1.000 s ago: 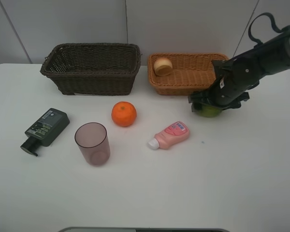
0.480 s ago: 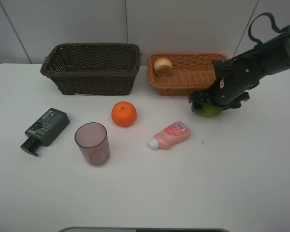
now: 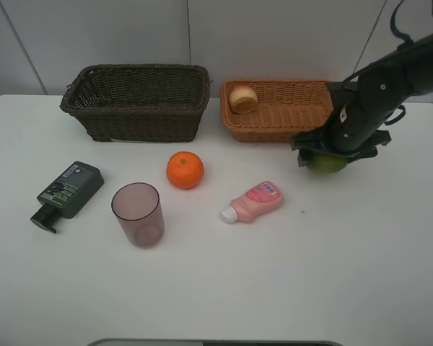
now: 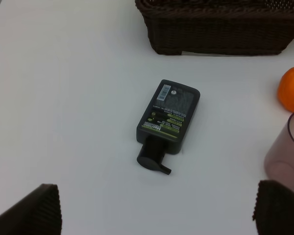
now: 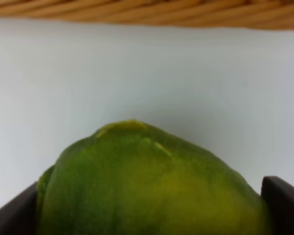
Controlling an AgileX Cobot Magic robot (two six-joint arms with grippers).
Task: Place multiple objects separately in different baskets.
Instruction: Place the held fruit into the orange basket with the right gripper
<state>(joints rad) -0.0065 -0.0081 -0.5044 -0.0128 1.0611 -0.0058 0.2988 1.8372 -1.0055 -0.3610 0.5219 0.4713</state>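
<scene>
My right gripper (image 3: 337,151) is shut on the green fruit (image 3: 326,164) and holds it low over the table, by the front right corner of the light tan basket (image 3: 274,131). The right wrist view shows the fruit (image 5: 152,176) filling the space between the jaws. A tan, cup-like thing (image 3: 243,99) lies in that basket. The dark brown basket (image 3: 137,119) is empty. The orange (image 3: 185,170), pink bottle (image 3: 254,201), mauve cup (image 3: 138,214) and dark green pump bottle (image 3: 66,192) rest on the table. My left gripper (image 4: 157,209) is open, short of the pump bottle (image 4: 167,122).
The white table (image 3: 310,274) has a wall behind the baskets. In the left wrist view the dark basket (image 4: 215,34), the orange (image 4: 292,89) and the cup (image 4: 286,156) show beside the pump bottle.
My right gripper has moved a little to the right with the green fruit in it. Nothing else has moved.
</scene>
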